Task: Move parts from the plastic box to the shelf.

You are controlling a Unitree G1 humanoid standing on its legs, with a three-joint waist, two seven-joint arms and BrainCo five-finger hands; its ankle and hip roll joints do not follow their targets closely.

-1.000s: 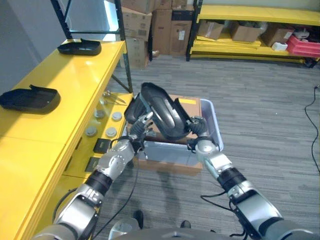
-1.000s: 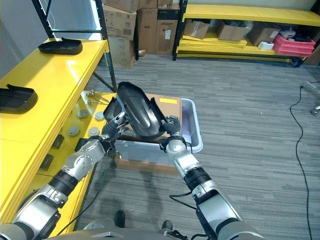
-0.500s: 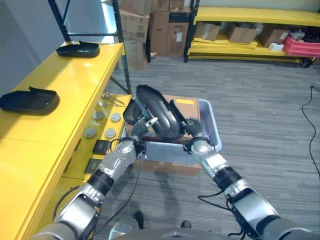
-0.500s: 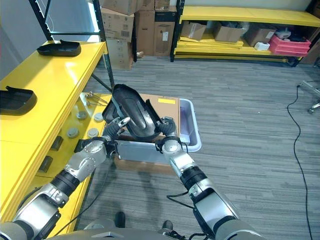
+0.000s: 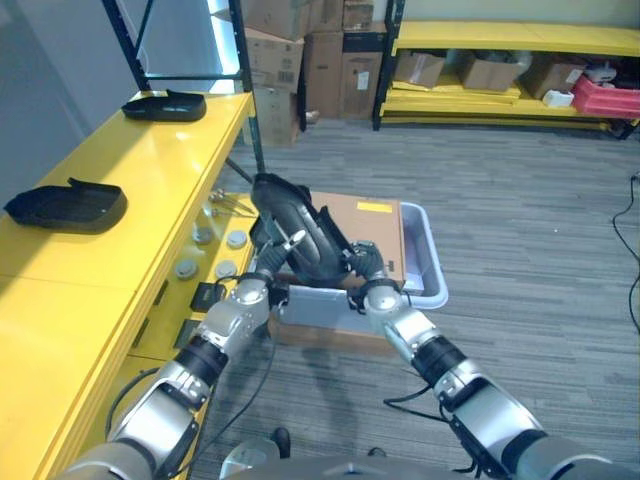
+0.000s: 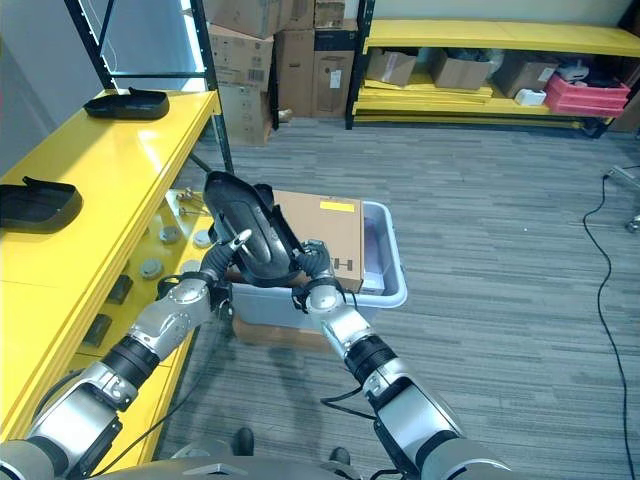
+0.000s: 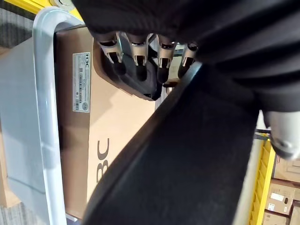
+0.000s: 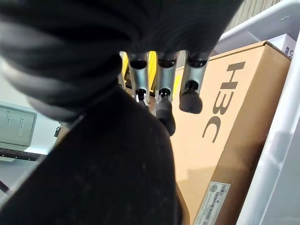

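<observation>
A large black curved part [image 5: 297, 237] hangs tilted over the left end of the pale plastic box [image 5: 432, 272], held up between both hands. My left hand [image 5: 264, 283] presses its shelf-side face with straight fingers [image 7: 136, 55]. My right hand [image 5: 370, 288] bears on the opposite side, fingers [image 8: 161, 96] curled in at the part's edge. A brown cardboard box [image 5: 368, 222] lies inside the plastic box. The yellow shelf [image 5: 130, 175] runs along the left and carries two similar black parts [image 5: 68, 203] [image 5: 165, 104].
The shelf's lower level holds round silver pieces [image 5: 205, 255] and small dark blocks [image 5: 205, 293]. A black shelf post [image 5: 250, 110] stands just behind the part. The plastic box rests on another carton [image 5: 330, 335]. Cartons [image 5: 300, 45] and yellow racks [image 5: 500, 60] line the back.
The right hand has moved to the left, toward the shelf, and the black part has shifted with it. The camera has shifted a little too.
</observation>
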